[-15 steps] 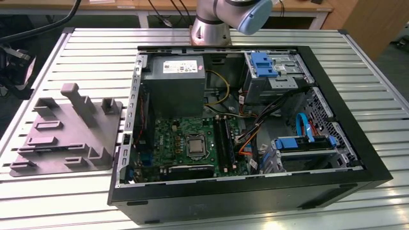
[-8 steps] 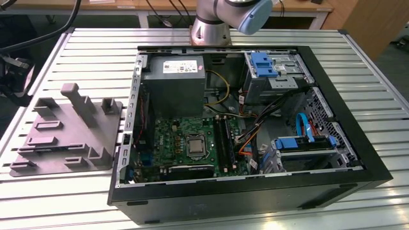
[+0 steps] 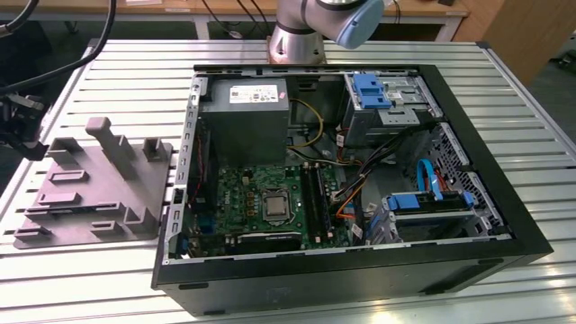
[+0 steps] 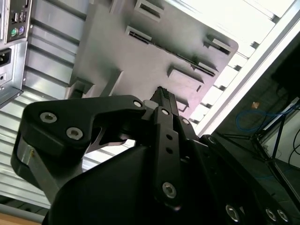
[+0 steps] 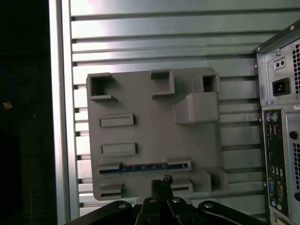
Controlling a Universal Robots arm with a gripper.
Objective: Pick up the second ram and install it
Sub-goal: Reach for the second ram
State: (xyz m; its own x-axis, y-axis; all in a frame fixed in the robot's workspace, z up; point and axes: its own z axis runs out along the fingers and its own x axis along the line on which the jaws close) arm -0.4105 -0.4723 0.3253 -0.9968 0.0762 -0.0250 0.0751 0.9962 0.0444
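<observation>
- The second ram (image 5: 140, 167) stands on its long edge in a long slot of the grey tray (image 5: 140, 126). In the first wrist view only its thin blue top edge shows, running the length of the slot.
- That slot lies in the part of the tray nearest the claw (image 5: 161, 182), with one more row of short slots between it and the tray's edge.
- The claw hangs above this part of the tray, near the ram and not touching it. Its dark fingers (image 5: 165, 180) are drawn close together with nothing between them.
- In the second wrist view the claw (image 4: 162, 95) points at the tray (image 4: 122, 61) from above, its black linkage in the foreground.
- In the exterior view the tray (image 3: 90, 196), with its upright pegs, lies flat on the slatted metal tabletop (image 3: 504, 81), just beside the open computer case (image 3: 360, 277) on the exterior view's left.
- Inside the case, the green motherboard (image 3: 261, 196) carries long black memory slots (image 3: 315, 192) beside the processor socket.
- The arm's base (image 3: 301, 40) stands on the tabletop behind the case.
</observation>
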